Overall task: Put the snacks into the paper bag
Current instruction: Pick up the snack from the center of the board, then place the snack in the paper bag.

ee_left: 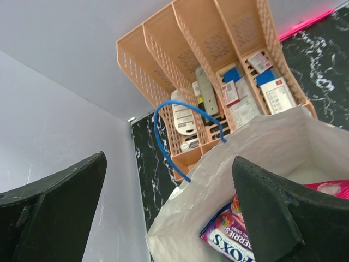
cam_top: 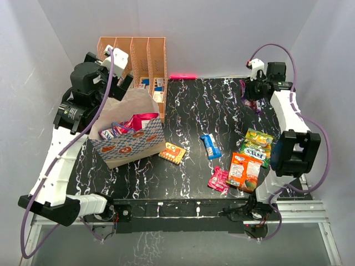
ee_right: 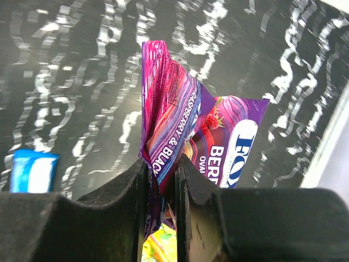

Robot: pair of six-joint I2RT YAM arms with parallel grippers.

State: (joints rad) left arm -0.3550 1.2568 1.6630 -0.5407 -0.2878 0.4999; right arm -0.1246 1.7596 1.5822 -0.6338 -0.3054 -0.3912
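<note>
Holding the purple berry packet [ee_right: 185, 125] tight in your right gripper [ee_right: 160, 170], lift it well above the paper bag [cam_top: 131, 146] rim.

purple packet [ee_right: 180, 125]: glossy crinkled foil-plastic. paper bag [ee_left: 262, 142]: matt white paper, creased. file rack [ee_left: 180, 46]: peach perforated plastic, matt. table [cam_top: 188, 111]: glossy black marble-look top.

The white-and-blue checked paper bag [cam_top: 133, 145] stands by the tabletop's [cam_top: 188, 111] left edge, before the peach perforated file rack [cam_top: 136, 52] in the far left corner. A small orange packet [cam_top: 172, 152] lies just right of the bag, a blue packet [cam_top: 210, 146] mid-table. By the right edge a green-yellow packet [cam_top: 257, 145] lies behind an orange pouch [cam_top: 244, 170], a pink packet [cam_top: 218, 179] left of that.
</note>
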